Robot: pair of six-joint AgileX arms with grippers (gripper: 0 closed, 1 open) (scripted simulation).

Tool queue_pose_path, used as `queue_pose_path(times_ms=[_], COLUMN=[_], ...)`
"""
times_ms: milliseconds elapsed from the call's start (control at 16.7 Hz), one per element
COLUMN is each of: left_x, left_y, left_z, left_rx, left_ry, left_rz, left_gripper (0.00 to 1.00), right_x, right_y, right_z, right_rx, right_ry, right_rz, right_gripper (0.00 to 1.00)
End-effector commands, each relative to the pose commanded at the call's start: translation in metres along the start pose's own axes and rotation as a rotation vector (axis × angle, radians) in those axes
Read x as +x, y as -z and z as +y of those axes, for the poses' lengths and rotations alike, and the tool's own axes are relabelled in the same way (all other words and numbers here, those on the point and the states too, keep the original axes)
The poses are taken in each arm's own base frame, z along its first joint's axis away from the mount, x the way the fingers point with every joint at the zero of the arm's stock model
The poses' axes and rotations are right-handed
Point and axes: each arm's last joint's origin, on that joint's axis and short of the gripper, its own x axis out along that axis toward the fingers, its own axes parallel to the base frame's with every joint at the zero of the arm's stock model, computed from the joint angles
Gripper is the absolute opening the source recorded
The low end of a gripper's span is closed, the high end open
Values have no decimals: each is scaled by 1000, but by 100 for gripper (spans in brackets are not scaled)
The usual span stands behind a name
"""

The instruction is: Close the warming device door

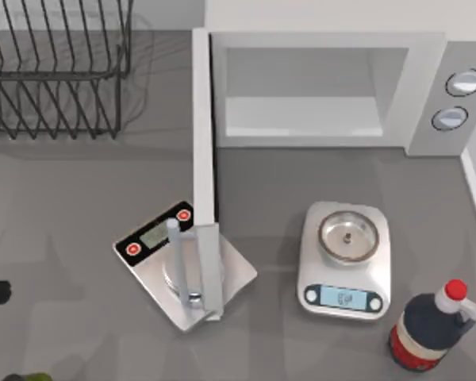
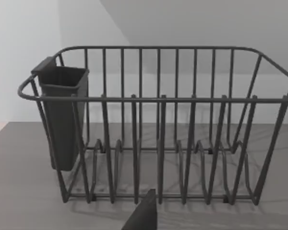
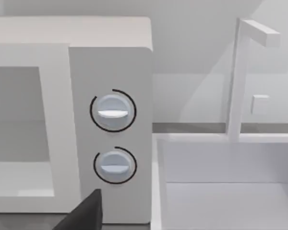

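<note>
The warming device is seen at the back of the table, its cavity exposed and its two round knobs set on the panel at the top view's right. The door is swung fully out, standing roughly square to the front face and reaching forward over a flat scale, with the bar handle at its free end. A second scale and a dark bottle are placed to the right of the door. The left arm is parked at the table's left edge; whether its gripper is open cannot be told, though a dark finger tip is shown before a wire dish rack. In the right wrist view a dark finger tip is seen facing the knobs, well away from the door, and its opening cannot be told either.
</note>
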Motion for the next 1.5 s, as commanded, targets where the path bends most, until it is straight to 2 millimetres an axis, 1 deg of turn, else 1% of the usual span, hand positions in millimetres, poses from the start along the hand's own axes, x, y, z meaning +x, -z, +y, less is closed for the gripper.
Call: queue_pose_path(times_ms=[360,420,960,1320,1500], left_x=[0,0,0,-6,-6], left_y=[0,0,1,13,14], left_z=[0,0,0,-4,-5], left_rx=[0,0,0,0,0], left_ry=[0,0,0,0,0], left_rz=[0,0,1,-1,0], left_gripper=[2,0,0,0,0], right_x=[0,0,0,0,0], right_y=[0,0,0,0,0], right_z=[0,0,0,0,0], right_rx=[0,0,0,0,0], right_ry=[0,0,0,0,0], right_rz=[0,0,0,0,0], right_gripper=[100,100,100,100,100])
